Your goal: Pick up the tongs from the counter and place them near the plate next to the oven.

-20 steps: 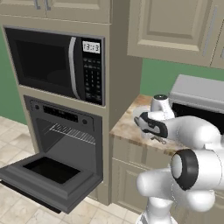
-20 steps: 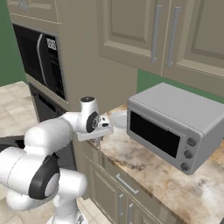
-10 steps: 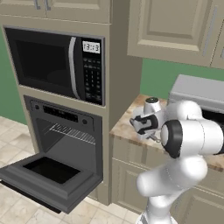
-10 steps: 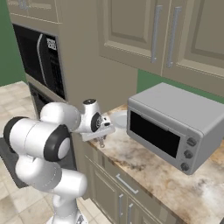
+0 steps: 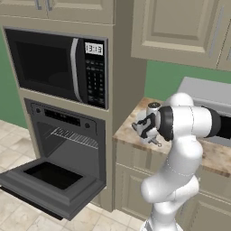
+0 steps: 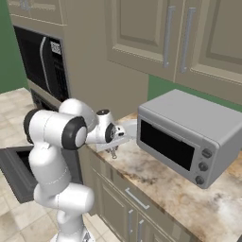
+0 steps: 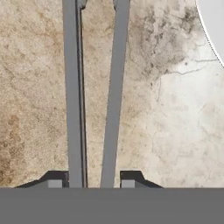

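Hand view: slim dark grey metal tongs (image 7: 94,92), two narrow flat arms, lie over the mottled beige-brown marbled stone counter (image 7: 166,127). The gripper (image 7: 92,179) clasps them, fingers narrowly parted. Smooth white round plate (image 7: 214,24) edge lies near.

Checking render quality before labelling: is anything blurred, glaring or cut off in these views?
Hand view: sharp, flat light, no glare; tongs run off the top, plate clipped at the corner. Base views: soft, even light; the claw is small and hard to read.
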Controlling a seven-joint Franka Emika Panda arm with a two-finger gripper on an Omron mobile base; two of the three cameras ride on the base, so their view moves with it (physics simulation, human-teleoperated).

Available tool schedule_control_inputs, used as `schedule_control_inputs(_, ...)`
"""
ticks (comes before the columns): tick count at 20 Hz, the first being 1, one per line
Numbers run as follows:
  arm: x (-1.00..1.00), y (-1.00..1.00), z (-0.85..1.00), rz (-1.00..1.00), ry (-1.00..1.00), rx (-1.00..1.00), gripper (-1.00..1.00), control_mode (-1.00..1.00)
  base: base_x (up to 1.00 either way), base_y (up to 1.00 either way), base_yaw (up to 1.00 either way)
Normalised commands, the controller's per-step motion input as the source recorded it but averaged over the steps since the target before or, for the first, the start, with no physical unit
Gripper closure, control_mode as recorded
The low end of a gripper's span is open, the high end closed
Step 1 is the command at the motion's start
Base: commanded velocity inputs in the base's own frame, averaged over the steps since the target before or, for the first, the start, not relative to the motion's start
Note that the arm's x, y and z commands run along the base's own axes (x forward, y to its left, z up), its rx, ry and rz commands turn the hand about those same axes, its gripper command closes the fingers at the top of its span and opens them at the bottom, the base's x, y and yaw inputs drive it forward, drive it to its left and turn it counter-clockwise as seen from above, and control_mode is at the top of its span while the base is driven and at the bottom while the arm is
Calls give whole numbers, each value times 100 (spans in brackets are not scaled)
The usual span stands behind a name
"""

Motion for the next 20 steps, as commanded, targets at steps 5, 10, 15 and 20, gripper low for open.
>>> schedule_control_inputs(5, 40, -1, -20, 0, -2, 0, 100, -100, 0, 0, 0)
schedule_control_inputs(10, 50, -6, -24, 0, -5, 0, 100, -100, 0, 0, 0)
schedule_control_inputs(15, 28, 0, -23, 0, -3, 0, 100, -100, 0, 0, 0)
schedule_control_inputs(20, 3, 0, -5, 0, 0, 0, -100, -100, 0, 0, 0)
